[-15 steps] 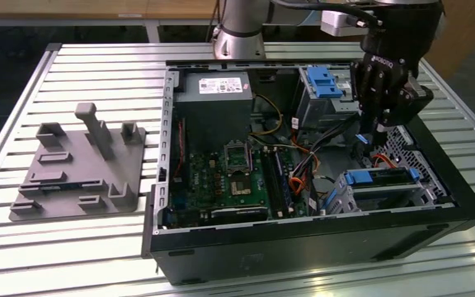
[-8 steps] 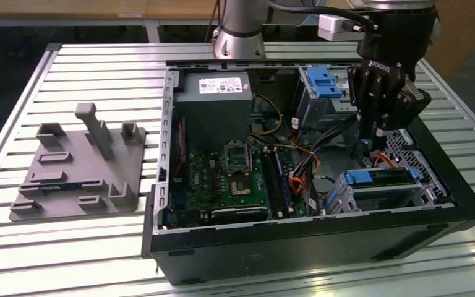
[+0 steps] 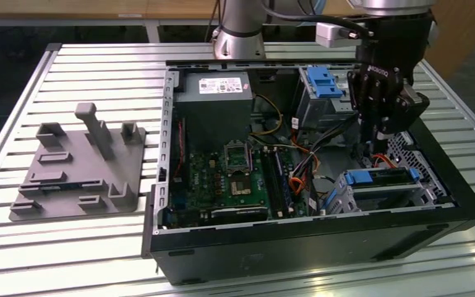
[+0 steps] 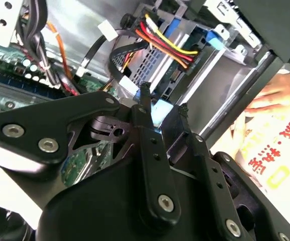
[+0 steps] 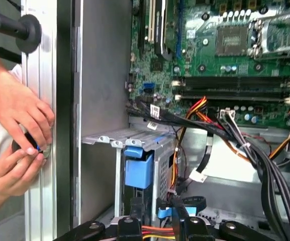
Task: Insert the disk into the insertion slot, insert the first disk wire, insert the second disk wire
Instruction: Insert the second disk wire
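Between the narrowly set fingertips of the gripper (image 4: pixel 163 100) a blue wire connector (image 4: pixel 160 114) sits pinched, and just beyond it the disk (image 5: pixel 138 168) rests in the insertion slot (image 5: pixel 109 138), its blue-framed end facing the tool, with the motherboard (image 5: pixel 225 60) farther off.

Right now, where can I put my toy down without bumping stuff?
Bare table slats lie behind the grey stand, with more in front of it. Inside the computer case it is crowded with wires and the tool.
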You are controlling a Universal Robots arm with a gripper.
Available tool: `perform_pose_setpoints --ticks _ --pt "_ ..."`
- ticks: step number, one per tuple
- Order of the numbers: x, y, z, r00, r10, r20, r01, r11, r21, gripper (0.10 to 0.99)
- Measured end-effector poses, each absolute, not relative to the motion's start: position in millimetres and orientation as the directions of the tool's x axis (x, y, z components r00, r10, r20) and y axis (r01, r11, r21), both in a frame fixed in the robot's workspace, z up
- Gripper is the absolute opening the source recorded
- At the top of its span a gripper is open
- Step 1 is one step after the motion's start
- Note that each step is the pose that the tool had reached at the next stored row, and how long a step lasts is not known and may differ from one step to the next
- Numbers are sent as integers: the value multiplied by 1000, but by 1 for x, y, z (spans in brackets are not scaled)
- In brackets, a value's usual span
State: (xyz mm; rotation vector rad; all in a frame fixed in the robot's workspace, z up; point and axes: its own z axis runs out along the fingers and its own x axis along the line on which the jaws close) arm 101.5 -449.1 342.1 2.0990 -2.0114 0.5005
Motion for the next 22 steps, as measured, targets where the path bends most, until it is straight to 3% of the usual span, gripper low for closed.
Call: perform_pose_setpoints --ticks 16,22 --pt "103 -451 340 2 -930 367 -995 -39 -94 365" --pt "105 -453 337 1 -940 340 -995 -35 -94 365"
